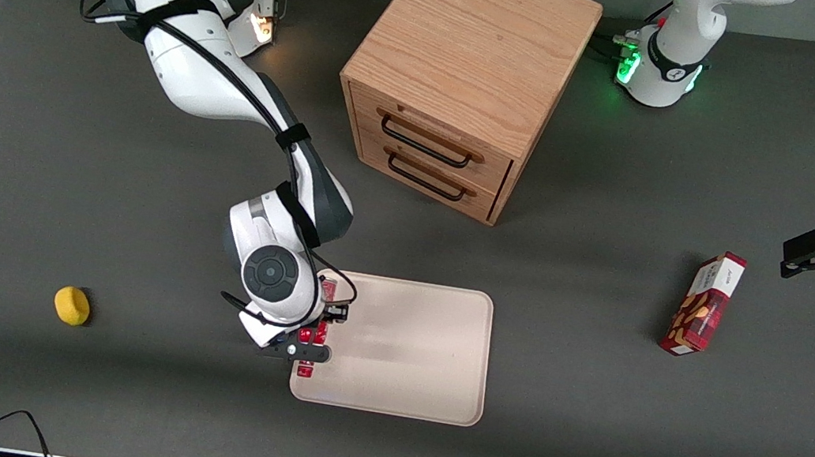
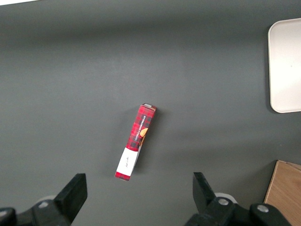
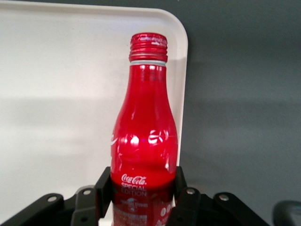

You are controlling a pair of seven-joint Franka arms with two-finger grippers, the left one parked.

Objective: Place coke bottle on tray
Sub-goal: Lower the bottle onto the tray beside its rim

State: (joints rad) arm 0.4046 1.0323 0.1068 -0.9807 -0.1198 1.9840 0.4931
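Clamped on the coke bottle (image 3: pixel 143 141) between both black fingers (image 3: pixel 104 186) of the gripper (image 1: pixel 305 350), low on the body where the white lettering sits, cap end pointing away from the wrist. In the front view, gripper poised over the edge of the tray (image 1: pixel 421 358) that lies toward the working arm's end of the table, near the corner closest to the front camera, with bits of red bottle (image 1: pixel 306 368) peeking out around the fingers. From the wrist, bottle seen against the cream tray surface (image 3: pixel 56 94), its cap close to a rounded tray corner, dark table beside it; whether resting on the tray or held just above it, cannot tell. Farther from the front camera than the tray, a wooden drawer cabinet (image 1: pixel 470 70) with two dark handles, standing apart from it. Toward the working arm's end of the table, a small yellow object (image 1: pixel 72 306), well apart from the tray. Toward the parked arm's end, a red and white snack box (image 1: pixel 704 304) lying flat on the dark table (image 1: pixel 64 172), also well apart from the tray; the same box (image 2: pixel 135 142) in the left wrist view, with a corner of the tray (image 2: pixel 287 66) at the frame's edge.
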